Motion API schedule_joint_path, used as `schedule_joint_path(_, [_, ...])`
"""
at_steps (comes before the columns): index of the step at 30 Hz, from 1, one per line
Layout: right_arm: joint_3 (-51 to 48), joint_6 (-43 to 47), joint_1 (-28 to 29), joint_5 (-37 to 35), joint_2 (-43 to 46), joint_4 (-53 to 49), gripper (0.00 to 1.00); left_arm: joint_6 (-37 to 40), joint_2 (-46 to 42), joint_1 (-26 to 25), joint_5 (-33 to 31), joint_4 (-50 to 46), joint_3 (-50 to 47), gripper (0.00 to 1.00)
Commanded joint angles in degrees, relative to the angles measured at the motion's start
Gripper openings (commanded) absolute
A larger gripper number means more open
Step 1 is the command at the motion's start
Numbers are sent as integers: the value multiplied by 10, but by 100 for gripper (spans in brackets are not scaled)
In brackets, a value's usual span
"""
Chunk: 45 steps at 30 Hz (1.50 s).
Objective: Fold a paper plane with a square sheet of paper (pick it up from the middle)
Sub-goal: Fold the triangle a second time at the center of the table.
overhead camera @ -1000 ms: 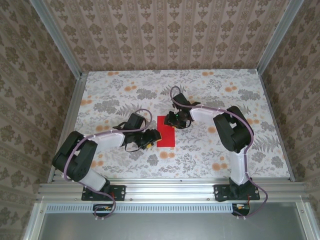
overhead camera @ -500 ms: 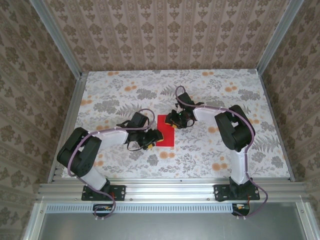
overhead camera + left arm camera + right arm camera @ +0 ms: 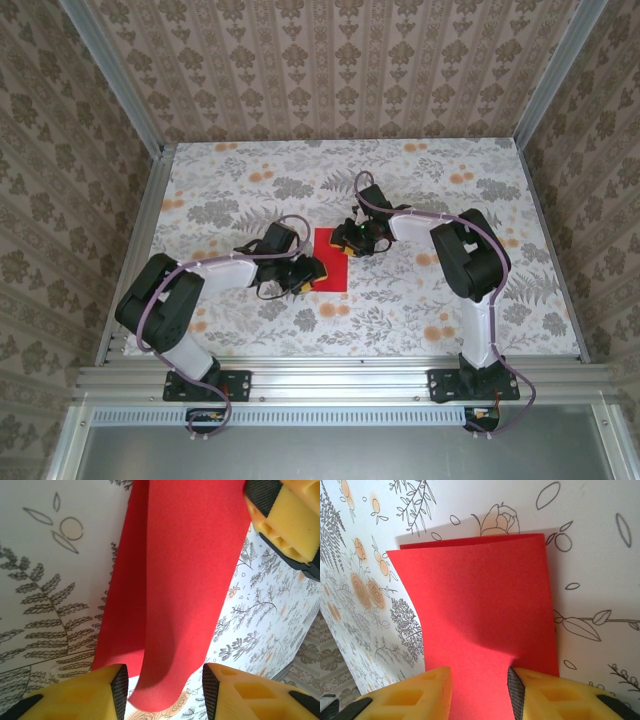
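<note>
Between both jaws, folded red paper (image 3: pixel 331 262)

- Sheet of paper (image 3: pixel 331 262) lies on the tabletop (image 3: pixel 230 200), about the middle, one layer doubled over the other.
- Left hand (image 3: pixel 307 277) is there at its near left corner, that end between the fingers.
- Right hand (image 3: pixel 350 242) opposite, at the far right corner, straddling the sheet.

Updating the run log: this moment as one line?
stage: folding; bright red square paper sheet: folded over; left gripper: open astride end; right gripper: open over it
</note>
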<state>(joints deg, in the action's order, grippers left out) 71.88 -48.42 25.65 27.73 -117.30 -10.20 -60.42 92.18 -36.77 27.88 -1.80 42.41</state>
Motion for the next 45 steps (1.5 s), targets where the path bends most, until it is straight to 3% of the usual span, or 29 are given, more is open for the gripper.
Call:
schedule_joint_path(1, [-37,-3,-3,-58,-61,-49,39,-14,-8,0,0,27,-8,45])
schedule_joint_path(13, [-37,1,-3,-52,-61,-46,39,-43,13,-5,53,216,-46,49])
schedule_joint_path(18, [-38,1,-2,-51,-61,-45,39,-45,23,-11,47,201,-44,48])
schedule_joint_path(25, [-35,6,-3,-50,-55,-49,39,-21,14,-8,5,127,-32,38])
schedule_joint_path(37, [-30,11,-3,-52,-59,-54,39,-16,-19,-6,53,125,-31,40])
schedule_joint_path(45, [-30,13,-3,-53,-60,-55,39,-14,-18,-6,58,126,-15,34])
